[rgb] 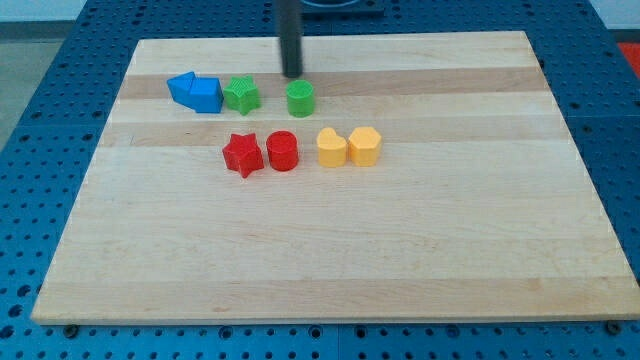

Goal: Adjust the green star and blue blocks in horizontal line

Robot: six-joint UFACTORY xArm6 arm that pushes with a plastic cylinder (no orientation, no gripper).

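The green star (pixel 241 94) lies near the view's top left of the wooden board (pixel 330 250). Two blue blocks touch each other just left of it: a blue block (pixel 182 86) and a blue cube-like block (pixel 207 96), which touches the star. The three form a rough row. My tip (pixel 292 74) is at the view's top, right of the star and just above the green cylinder (pixel 300 99), touching no block.
A red star (pixel 242 154) and a red cylinder (pixel 282 151) sit side by side below the green blocks. Two yellow blocks (pixel 332 147) (pixel 365 146) touch each other to their right. Blue pegboard surrounds the board.
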